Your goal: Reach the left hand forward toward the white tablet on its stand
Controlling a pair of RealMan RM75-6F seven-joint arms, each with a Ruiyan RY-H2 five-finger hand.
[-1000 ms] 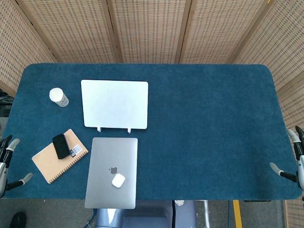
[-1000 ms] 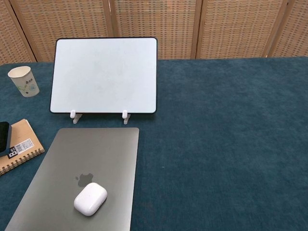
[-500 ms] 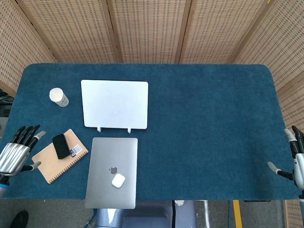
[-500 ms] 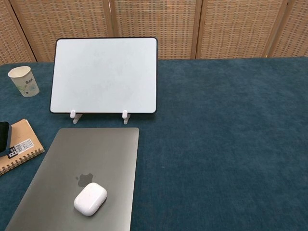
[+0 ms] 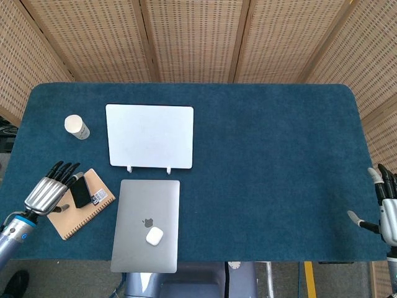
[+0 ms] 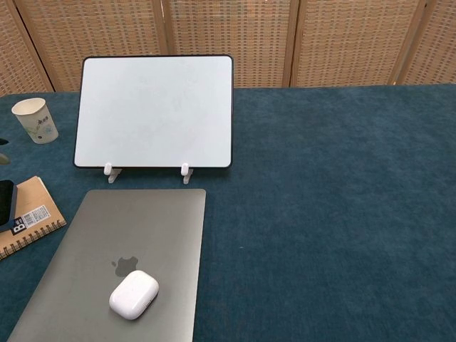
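Note:
The white tablet [image 5: 149, 135] leans on its small white stand [image 5: 129, 168] at the table's back left; in the chest view the tablet [image 6: 154, 111] faces me upright. My left hand [image 5: 48, 192] hovers over the left table edge, above the notebook [image 5: 82, 208] and the black eraser [image 5: 80, 191], fingers spread and empty, well short of the tablet. Only a fingertip of it peeks in at the chest view's left edge. My right hand [image 5: 386, 208] stays open at the table's far right edge.
A closed silver laptop [image 5: 146, 225] with a white earbud case [image 5: 154, 236] on it lies in front of the tablet. A paper cup [image 5: 76, 126] stands left of the tablet. The blue table [image 5: 279, 161] is backed by woven screens.
My left hand has come down from beside the table's left edge and moved forward and right, over the notebook. The right hand has barely shifted.

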